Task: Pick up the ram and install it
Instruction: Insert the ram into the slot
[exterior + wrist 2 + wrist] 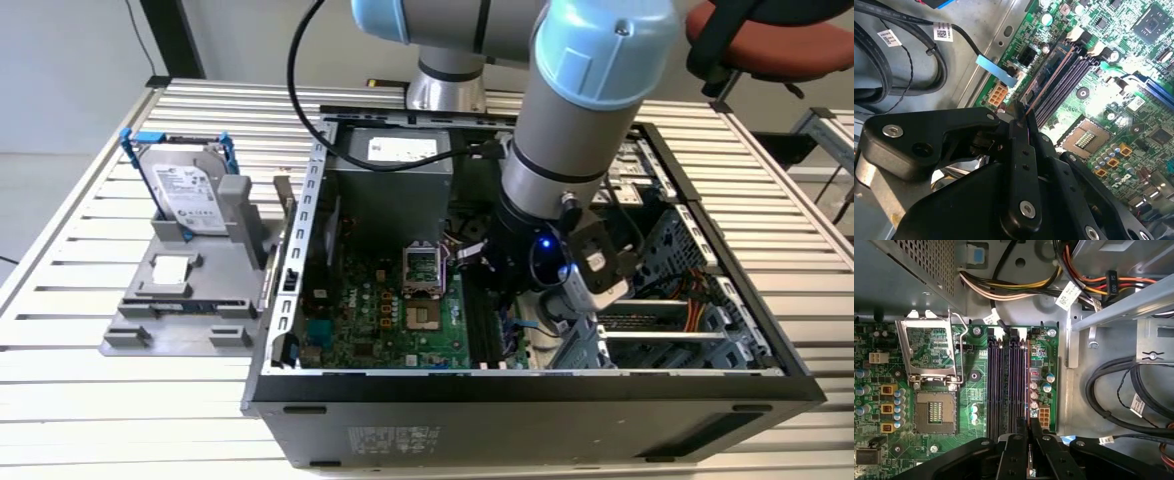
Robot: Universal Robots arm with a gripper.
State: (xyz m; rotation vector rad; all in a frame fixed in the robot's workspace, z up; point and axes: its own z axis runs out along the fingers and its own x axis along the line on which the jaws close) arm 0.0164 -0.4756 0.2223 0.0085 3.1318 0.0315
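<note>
Well, my hand (1029, 438) is down inside the open computer case (534, 400), at the end of my arm (587, 130), and my two black fingers (1015, 450) are pressed together on the ram (1027, 385). I see the ram edge-on in both wrist views, as a thin line running straight out from between my fingertips. In the second wrist view it leaves my hand (1021, 117) and lies along the dark memory slots (1064, 85).

The ram (1049, 80) is lined up with the outermost of the memory slots (1004, 385), the one nearest the edge of the green motherboard (974, 440). I cannot tell whether it is fully pressed into that slot or just resting on it.

Just beside my fingertips, on the board-edge side of the ram, is a small pale plug socket (1043, 415). On the other side of the slots from it sits the square processor socket (936, 412), with its metal frame tipped open. Beyond the board edge, thick black cables (1114, 385) loop across the grey case floor.

Well away from my hand, outside the case, a hard drive (187, 190) in a blue frame stands upright in a grey holder (174, 320) on the slatted table (80, 400).
</note>
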